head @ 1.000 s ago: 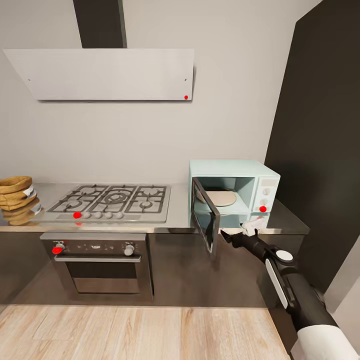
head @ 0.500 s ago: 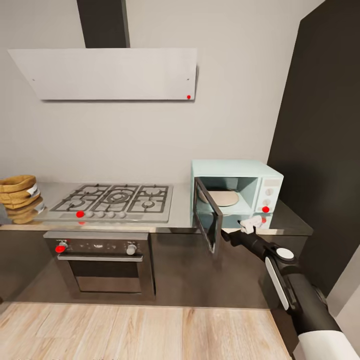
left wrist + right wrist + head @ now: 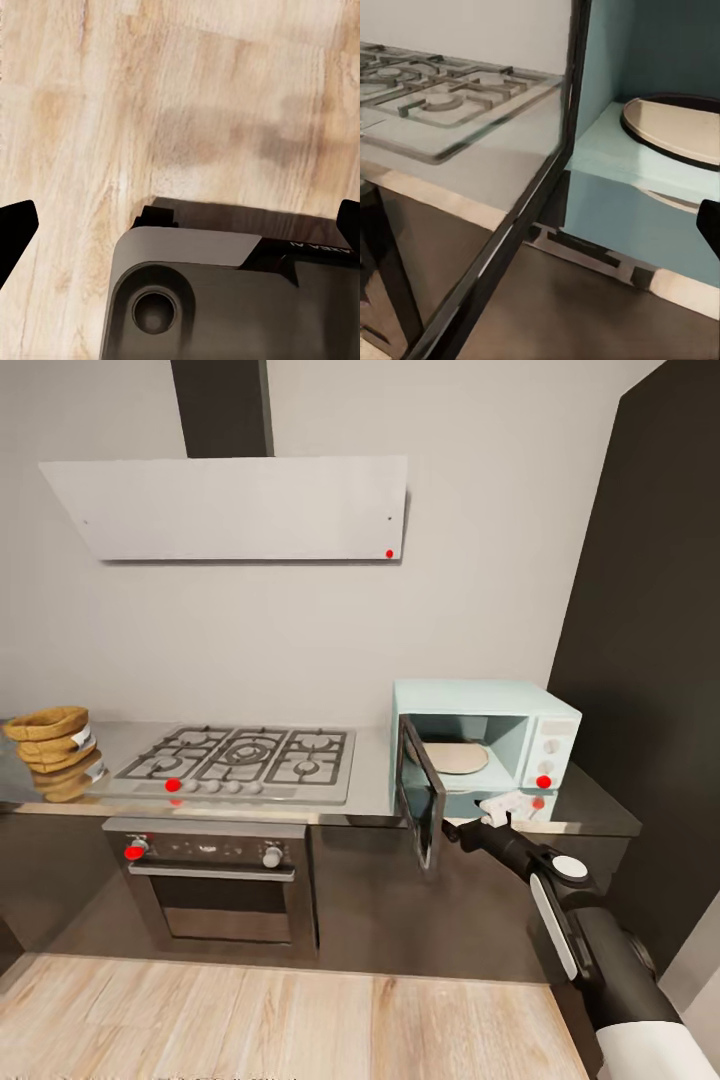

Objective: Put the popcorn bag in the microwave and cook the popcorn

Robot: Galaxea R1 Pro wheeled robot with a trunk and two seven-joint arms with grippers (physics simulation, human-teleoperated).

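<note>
The mustard-tan popcorn bag sits at the far left end of the shiny grey countertop. At the right end stands the mint-blue microwave with its dark glass door swung open and a bare turntable inside. My right gripper hovers just in front of the microwave's lower edge, right of the door, open and holding nothing. The right wrist view looks past the door glass into the cavity and onto the turntable. My left gripper hangs open over the wood floor.
A five-burner hob lies between bag and microwave, over a built-in oven. A grey range hood hangs above. A tall dark cabinet walls off the right. Light wood floor runs in front; my own base is below the left gripper.
The whole picture has slid right, so the camera has moved. My right gripper stays by the open microwave door, now a little further left of its knob panel.
</note>
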